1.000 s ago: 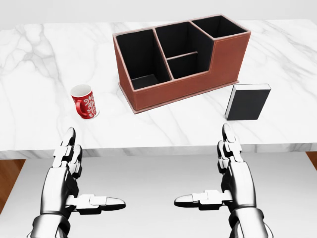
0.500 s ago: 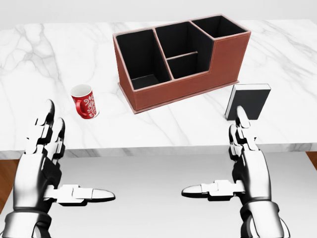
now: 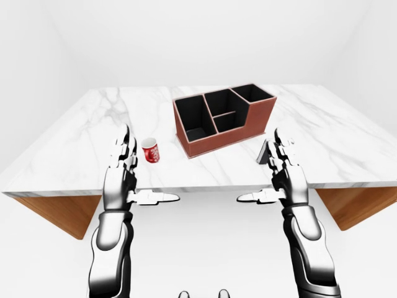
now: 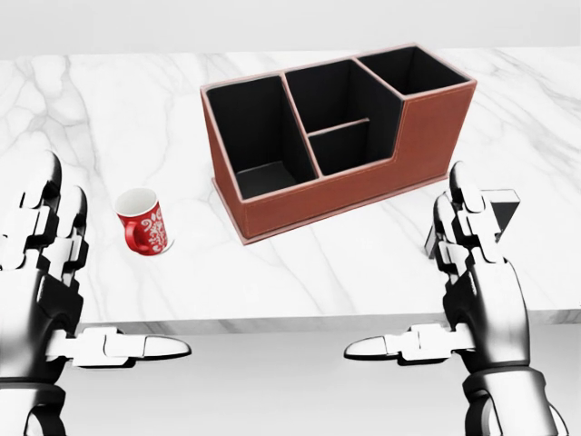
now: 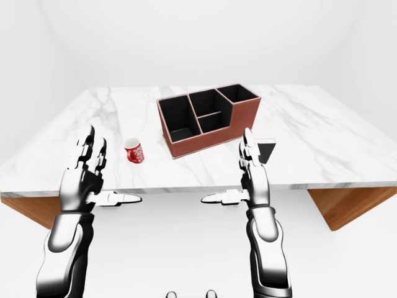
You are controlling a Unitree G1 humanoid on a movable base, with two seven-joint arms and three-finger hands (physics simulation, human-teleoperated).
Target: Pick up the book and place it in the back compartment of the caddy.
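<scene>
The black book (image 4: 505, 208) with white page edges stands upright on the marble table (image 4: 109, 109), right of the caddy, mostly hidden behind my right hand. The red-brown caddy (image 4: 363, 182) has black compartments; its narrow one (image 4: 413, 71) lies at the top right in the head view. My right hand (image 4: 436, 282) is open and raised at the table's near edge, in front of the book, apart from it. My left hand (image 4: 91, 282) is open and empty at the lower left.
A red mug (image 4: 143, 221) with a white pattern stands left of the caddy, near my left hand. The table's near edge (image 4: 290, 320) runs between my hands. Wooden supports (image 3: 56, 211) show under the table ends. White walls surround the table.
The whole picture has shifted: the camera has moved nearer the table, so caddy and mug look larger. Both hands have risen and spread; the right hand now covers most of the book.
</scene>
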